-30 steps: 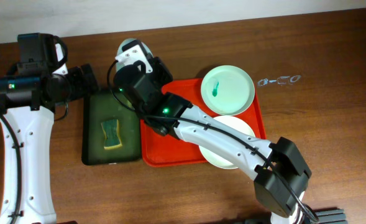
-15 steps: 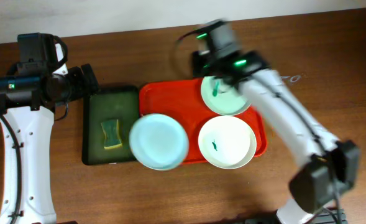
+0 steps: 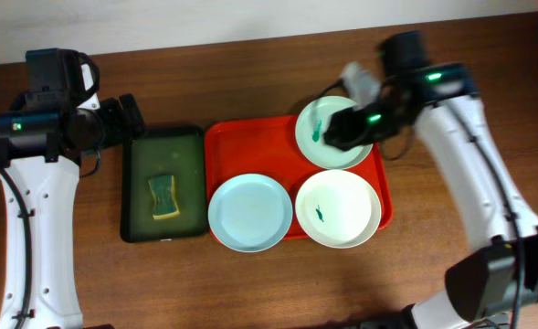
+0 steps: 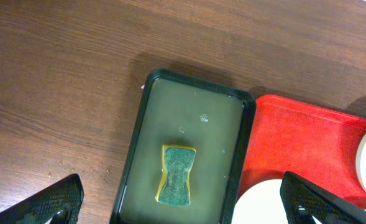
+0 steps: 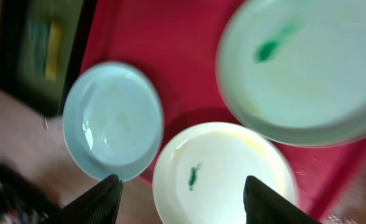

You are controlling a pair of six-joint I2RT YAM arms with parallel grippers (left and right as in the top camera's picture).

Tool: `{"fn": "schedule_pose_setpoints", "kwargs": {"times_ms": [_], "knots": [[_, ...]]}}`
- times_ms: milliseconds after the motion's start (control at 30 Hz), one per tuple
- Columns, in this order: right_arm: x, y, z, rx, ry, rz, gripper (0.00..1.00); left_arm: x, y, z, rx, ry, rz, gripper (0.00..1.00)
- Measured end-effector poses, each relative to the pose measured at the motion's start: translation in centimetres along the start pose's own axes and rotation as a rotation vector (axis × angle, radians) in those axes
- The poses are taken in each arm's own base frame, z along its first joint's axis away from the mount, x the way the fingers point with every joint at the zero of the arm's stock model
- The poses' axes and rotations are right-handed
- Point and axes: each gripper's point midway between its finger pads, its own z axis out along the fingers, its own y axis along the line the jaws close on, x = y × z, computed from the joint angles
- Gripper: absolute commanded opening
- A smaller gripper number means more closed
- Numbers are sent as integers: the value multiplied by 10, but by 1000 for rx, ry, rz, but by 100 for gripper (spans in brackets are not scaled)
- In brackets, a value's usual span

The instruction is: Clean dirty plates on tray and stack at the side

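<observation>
Right gripper (image 5: 183,196) parted, empty (wrist view blurred), over the smeared plate (image 3: 328,152) at the red tray's (image 3: 250,146) upper right. Left gripper (image 4: 183,200) wide, empty; I judge it nearer the sponge (image 3: 163,197), centre-left.

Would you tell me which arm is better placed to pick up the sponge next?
Left, probably. The left pincer hangs open over the dark green tray, the sponge right beneath it in the wrist view. The right pincer hovers over a smeared plate on the red tray, farther away.
</observation>
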Motion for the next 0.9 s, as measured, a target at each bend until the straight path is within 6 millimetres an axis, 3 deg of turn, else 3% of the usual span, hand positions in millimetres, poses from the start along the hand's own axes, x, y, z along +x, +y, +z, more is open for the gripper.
{"fn": "schedule_pose_setpoints", "kwargs": {"times_ms": [100, 133, 167, 233, 333, 367, 400, 600, 633, 700, 900], "knots": [[7, 33, 51, 30, 76, -168, 62, 0, 0, 0, 0, 1, 0, 99], [15, 44, 84, 38, 129, -232, 62, 0, 0, 0, 0, 0, 0, 99], [22, 47, 108, 50, 165, -265, 62, 0, 0, 0, 0, 1, 0, 99], [30, 45, 132, 68, 209, -287, 61, 0, 0, 0, 0, 1, 0, 99], [42, 32, 172, 99, 288, -295, 48, 0, 0, 0, 0, 1, 0, 99], [44, 30, 177, 102, 300, -291, 45, 0, 0, 0, 0, 0, 0, 99], [49, 25, 186, 106, 323, -280, 32, 0, 0, 0, 0, 0, 0, 99], [57, 27, 199, 67, 355, -259, 32, 0, 0, 0, 0, 0, 0, 99], [58, 28, 199, 61, 359, -258, 26, 0, 0, 0, 0, 0, 0, 99], [59, 29, 199, 56, 361, -242, 4, 0, 0, 0, 0, 0, 0, 99], [62, 38, 197, 3, 369, -205, 4, 0, 0, 0, 0, 0, 0, 99]]}}
